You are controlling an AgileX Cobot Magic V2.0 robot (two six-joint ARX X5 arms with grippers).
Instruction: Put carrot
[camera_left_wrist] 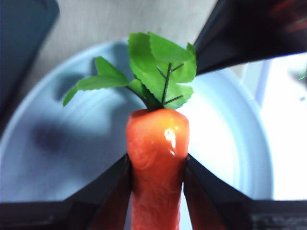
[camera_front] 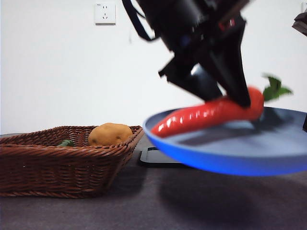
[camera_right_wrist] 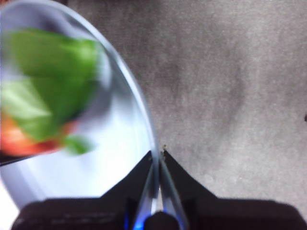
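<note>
Carrot lies low over the blue plate, its pointed tip toward the basket side and its green leaves sticking out past the far rim; whether its underside actually rests on the plate surface cannot be told from the front view. Left gripper comes down from above, big and dark, and its two black jaws are closed on the thick part of the carrot just below the leaves. In the left wrist view the carrot sits clamped between the jaws of the left gripper, one jaw pressed to each side, with the leaf tuft spread above the pale plate.

Right gripper pinches the rim of the plate between its jaws, which are almost fully closed with only the thin plate edge between them. Plate is held off the table, tilted slightly, with a dark shadow under it. Blurred leaves and a red patch of carrot show over the plate in the right wrist view.

Wicker basket stands on the table well to the side of the plate and holds a yellow-brown potato and a small green item that is mostly hidden by the rim. A flat black object lies on the table behind the plate. White wall socket is on the wall behind.
</note>
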